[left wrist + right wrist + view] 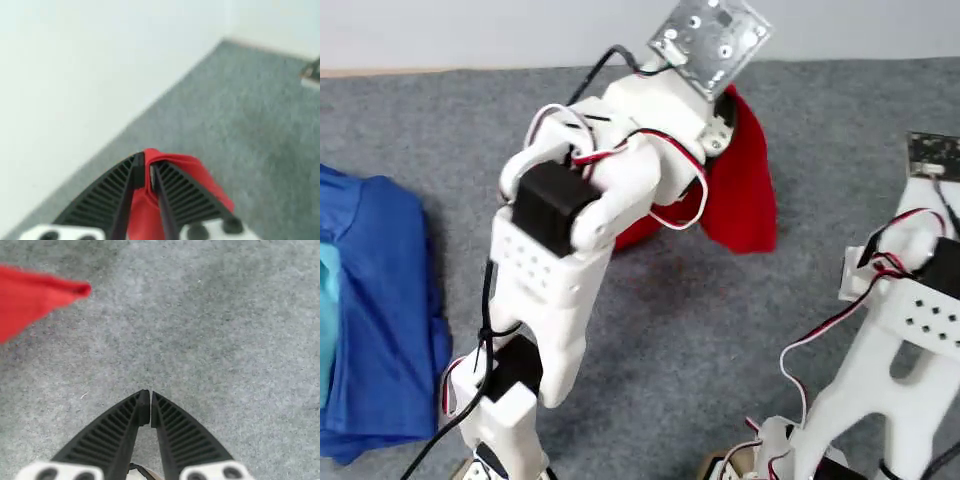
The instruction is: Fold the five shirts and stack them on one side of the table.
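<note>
The grey table (700, 330) spreads across the high view. The left arm (580, 230) rises through the centre of the frame, and a stack of blue and teal shirts (380, 300) lies at the left edge. The red shirt (745, 190) hangs at upper centre-right, pinched in the left gripper (147, 165). The right arm (910, 320) stands at lower right; the right gripper (150, 407), above the table, has its fingers pressed together on nothing

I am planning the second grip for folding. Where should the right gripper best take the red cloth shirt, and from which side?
Probably its free corner, approached from the right arm's side. The red cloth shirt hangs pinched in the left gripper, and that corner sticks out towards the shut right gripper, which must open first.
</note>
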`<state>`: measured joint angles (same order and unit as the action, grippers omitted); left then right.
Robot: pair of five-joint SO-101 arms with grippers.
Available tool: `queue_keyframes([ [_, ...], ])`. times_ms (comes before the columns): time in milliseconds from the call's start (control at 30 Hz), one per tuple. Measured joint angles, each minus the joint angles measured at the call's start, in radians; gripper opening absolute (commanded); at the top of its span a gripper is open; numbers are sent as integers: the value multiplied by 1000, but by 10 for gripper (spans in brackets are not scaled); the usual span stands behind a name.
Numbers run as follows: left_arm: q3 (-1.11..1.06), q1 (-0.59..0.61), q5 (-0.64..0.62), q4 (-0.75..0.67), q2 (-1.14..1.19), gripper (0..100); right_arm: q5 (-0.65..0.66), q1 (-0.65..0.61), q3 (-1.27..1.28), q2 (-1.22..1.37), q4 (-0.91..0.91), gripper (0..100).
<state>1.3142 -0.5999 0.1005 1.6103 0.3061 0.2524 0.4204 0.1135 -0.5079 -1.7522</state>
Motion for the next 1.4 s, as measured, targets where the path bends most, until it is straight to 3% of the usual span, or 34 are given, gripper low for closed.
queue_keyframes([
  [267,130,29,-2,-8,-18,2,0,0,58,-2,0,9],
  [600,135,97,-3,-218,-155,2,0,0,140,-2,0,9],
  [800,135,164,-3,-244,-183,2,0,0,140,-2,0,9],
  [900,135,242,-3,-181,-183,2,0,0,140,-2,0,9],
  [1100,129,404,-3,98,-183,2,0,0,140,-2,0,9],
  [1400,-198,770,28,124,-189,2,0,-75,140,-2,3,9],
])
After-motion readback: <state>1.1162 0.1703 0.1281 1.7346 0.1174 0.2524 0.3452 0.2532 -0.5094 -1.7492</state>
